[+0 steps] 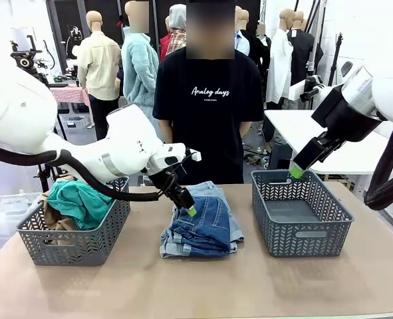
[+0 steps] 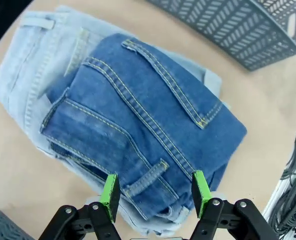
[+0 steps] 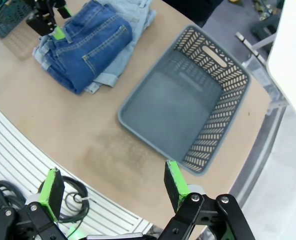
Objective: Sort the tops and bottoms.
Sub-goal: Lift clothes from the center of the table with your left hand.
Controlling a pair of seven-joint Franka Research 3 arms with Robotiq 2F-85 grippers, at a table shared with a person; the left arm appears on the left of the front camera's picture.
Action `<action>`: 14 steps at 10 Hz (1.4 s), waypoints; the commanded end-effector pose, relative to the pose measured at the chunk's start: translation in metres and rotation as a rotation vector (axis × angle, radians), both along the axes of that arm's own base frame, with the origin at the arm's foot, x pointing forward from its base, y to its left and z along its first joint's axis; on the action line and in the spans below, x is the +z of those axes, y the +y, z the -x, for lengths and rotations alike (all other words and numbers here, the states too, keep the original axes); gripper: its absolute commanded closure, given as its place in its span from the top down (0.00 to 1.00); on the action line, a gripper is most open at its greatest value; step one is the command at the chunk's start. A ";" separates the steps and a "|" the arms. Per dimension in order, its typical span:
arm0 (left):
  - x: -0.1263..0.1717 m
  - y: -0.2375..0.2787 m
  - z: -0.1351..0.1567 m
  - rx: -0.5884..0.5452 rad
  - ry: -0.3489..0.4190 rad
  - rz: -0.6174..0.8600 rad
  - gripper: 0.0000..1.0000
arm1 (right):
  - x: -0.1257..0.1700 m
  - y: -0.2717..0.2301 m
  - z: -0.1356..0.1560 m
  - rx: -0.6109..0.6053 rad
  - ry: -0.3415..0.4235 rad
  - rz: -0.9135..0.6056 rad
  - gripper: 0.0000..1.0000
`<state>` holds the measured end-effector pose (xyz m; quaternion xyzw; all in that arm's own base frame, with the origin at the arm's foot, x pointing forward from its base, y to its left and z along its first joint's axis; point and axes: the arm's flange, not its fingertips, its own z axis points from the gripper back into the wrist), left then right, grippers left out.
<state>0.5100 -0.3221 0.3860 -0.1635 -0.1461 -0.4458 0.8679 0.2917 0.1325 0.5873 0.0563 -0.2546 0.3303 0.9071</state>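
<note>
Dark blue denim shorts (image 2: 148, 125) sit folded on top of the faded light-blue denim shorts (image 2: 27, 65) mid-table, hem right below the left gripper (image 2: 155, 187), whose jaws are spread wide, holding nothing. Right gripper (image 3: 111, 172) hangs over the grey plastic lattice basket (image 3: 223, 115), fingers apart too.

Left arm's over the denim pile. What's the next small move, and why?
Probably lower the left gripper and close on the dark blue shorts: its jaws stand open over their edge, holding nothing, and the right-hand basket is empty.
</note>
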 end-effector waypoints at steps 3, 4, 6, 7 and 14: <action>-0.001 -0.005 -0.004 0.004 0.000 -0.008 0.75 | 0.000 0.000 -0.003 0.001 -0.002 0.017 1.00; -0.001 -0.005 -0.004 0.004 0.000 -0.008 0.75 | 0.000 0.000 -0.003 0.001 -0.002 0.017 1.00; -0.002 -0.007 -0.005 0.006 0.003 -0.002 0.75 | 0.000 0.000 -0.003 0.001 -0.002 0.017 1.00; 0.008 -0.008 0.010 0.021 -0.059 -0.002 0.75 | 0.000 0.000 -0.003 0.001 -0.002 0.017 1.00; 0.008 -0.073 0.024 0.315 -0.388 -0.190 0.75 | 0.000 0.000 -0.003 0.001 -0.002 0.017 1.00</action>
